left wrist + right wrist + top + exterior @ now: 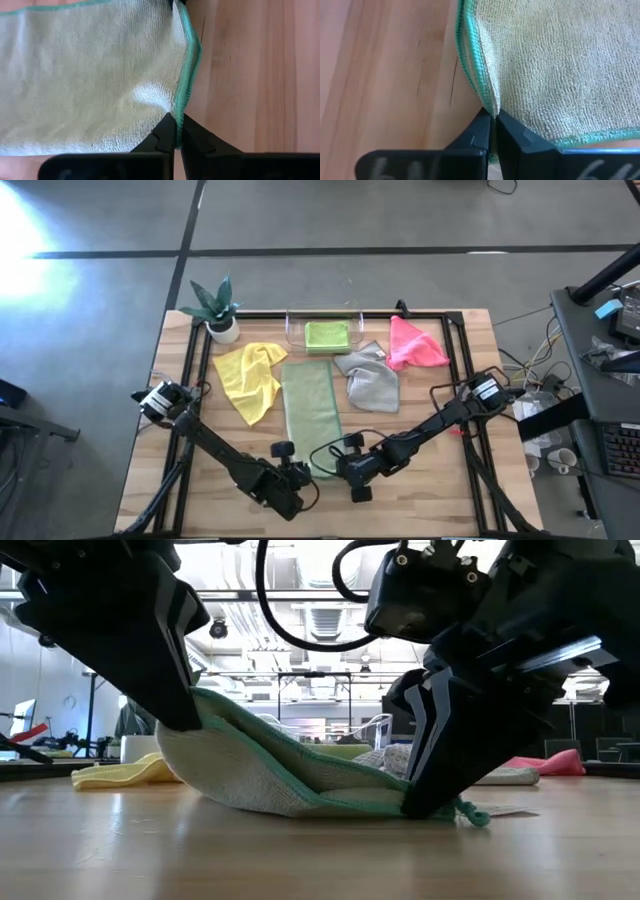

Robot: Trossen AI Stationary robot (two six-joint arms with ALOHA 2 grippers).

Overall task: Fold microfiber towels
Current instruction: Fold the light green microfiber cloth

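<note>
Spread lengthwise mid-counter (200, 490): long towel (309, 405), near corners pinched by left pincer (297, 472) and right pincer (340, 468). Left of it, crumpled towel (250, 377). Right, two more towels (369, 380). Behind, tray (295, 330) holding folded towel (326, 334); plant (219, 310) at back left.

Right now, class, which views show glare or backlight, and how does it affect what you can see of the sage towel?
High view: glare whitens the floor at upper left; the pale sage green towel is evenly lit. Low view: bright room behind leaves both grippers as dark silhouettes, the towel's underside shaded. Wrist views: soft light, weave clear, left gripper and right gripper pinching its edges.
</note>
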